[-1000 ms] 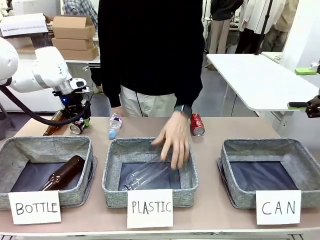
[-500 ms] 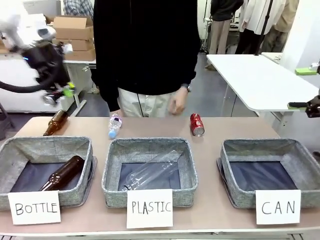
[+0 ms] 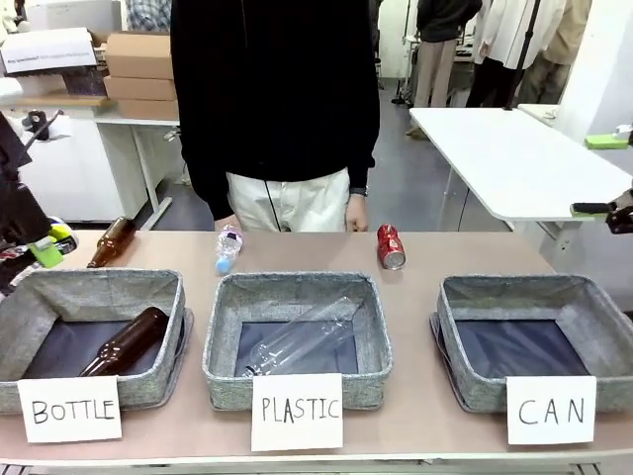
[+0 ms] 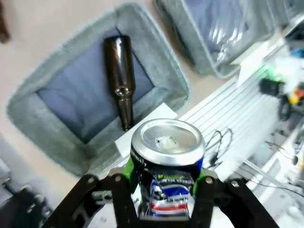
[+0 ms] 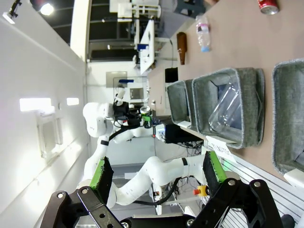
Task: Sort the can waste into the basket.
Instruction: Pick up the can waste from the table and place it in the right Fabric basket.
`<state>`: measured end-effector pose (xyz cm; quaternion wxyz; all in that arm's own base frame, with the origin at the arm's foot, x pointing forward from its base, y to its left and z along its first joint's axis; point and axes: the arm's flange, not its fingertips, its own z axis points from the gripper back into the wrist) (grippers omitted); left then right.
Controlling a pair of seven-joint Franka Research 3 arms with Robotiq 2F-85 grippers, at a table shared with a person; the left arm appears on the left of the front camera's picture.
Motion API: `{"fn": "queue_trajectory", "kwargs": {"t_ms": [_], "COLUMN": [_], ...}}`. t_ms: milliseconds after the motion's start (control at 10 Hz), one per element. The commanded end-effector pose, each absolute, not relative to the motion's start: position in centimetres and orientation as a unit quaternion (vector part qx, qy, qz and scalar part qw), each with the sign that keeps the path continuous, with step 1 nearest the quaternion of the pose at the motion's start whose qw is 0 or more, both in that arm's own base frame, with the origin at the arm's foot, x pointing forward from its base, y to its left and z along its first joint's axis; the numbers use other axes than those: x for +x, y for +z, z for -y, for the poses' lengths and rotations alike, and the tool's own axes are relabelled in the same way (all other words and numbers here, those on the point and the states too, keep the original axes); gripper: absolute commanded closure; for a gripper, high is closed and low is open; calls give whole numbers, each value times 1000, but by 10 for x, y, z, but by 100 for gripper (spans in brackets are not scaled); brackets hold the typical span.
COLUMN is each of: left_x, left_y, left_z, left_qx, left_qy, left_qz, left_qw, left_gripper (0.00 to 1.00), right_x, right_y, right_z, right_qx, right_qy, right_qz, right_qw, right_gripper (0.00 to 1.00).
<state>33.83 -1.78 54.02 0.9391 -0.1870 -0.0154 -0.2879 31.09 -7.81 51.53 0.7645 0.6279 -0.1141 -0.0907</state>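
My left gripper (image 4: pixel 165 183) is shut on the dark can (image 4: pixel 167 156), which has blue and red marks and its silver top facing the camera. In the front view this gripper (image 3: pixel 35 247) hangs at the left edge, over the BOTTLE basket's far corner. The red can (image 3: pixel 390 246) lies on the table behind the gap between the PLASTIC basket and the CAN basket (image 3: pixel 514 287). The CAN basket has only dark lining showing inside. My right gripper (image 5: pixel 157 173) is open and holds nothing, off the table's right side. The red can (image 5: pixel 268 4) is far from it.
The BOTTLE basket (image 3: pixel 99 287) holds a brown bottle (image 3: pixel 124 341). The PLASTIC basket (image 3: pixel 297 287) holds a clear bottle (image 3: pixel 297 341). A second brown bottle (image 3: pixel 111 241) and a small water bottle (image 3: pixel 227 247) lie at the table's far side. A person (image 3: pixel 277 99) stands there, one hand (image 3: pixel 356 213) hanging by the edge.
My left arm lifted the dark can off the table's far left, swung up and then down to the left edge. The person's hand left the PLASTIC basket and dropped to their side.
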Motion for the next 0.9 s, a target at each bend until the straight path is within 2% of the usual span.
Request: {"fn": "queue_trajectory", "kwargs": {"t_ms": [0, 100, 200, 400, 600, 700, 800], "left_x": [368, 338, 398, 491, 528, 531, 526], "left_y": [556, 540, 512, 499, 495, 494, 492], "left_z": [32, 18, 36, 146, 291, 354, 411], "left_qx": [-202, -187, -233, -215, -160, -164, -182], "left_qy": [-315, -288, -349, -496, -605, -654, -696], "left_qz": [-32, 15, 10, 7, 53, 74, 67], "left_qw": [927, 939, 908, 841, 778, 735, 692], "left_gripper": [100, 53, 53, 53, 53, 53, 53], "right_x": [313, 311, 296, 253, 177, 139, 111], "right_y": [517, 515, 543, 539, 493, 463, 432], "right_z": [77, 78, 97, 144, 231, 261, 275], "right_qx": [638, 628, 598, 551, 507, 500, 509], "right_qy": [-81, -91, -91, -94, -182, -219, -243], "right_qz": [126, 114, 145, 139, 145, 136, 121], "right_qw": [756, 765, 783, 817, 830, 827, 817], "right_gripper": [0, 0, 0, 0, 0, 0, 0]}}
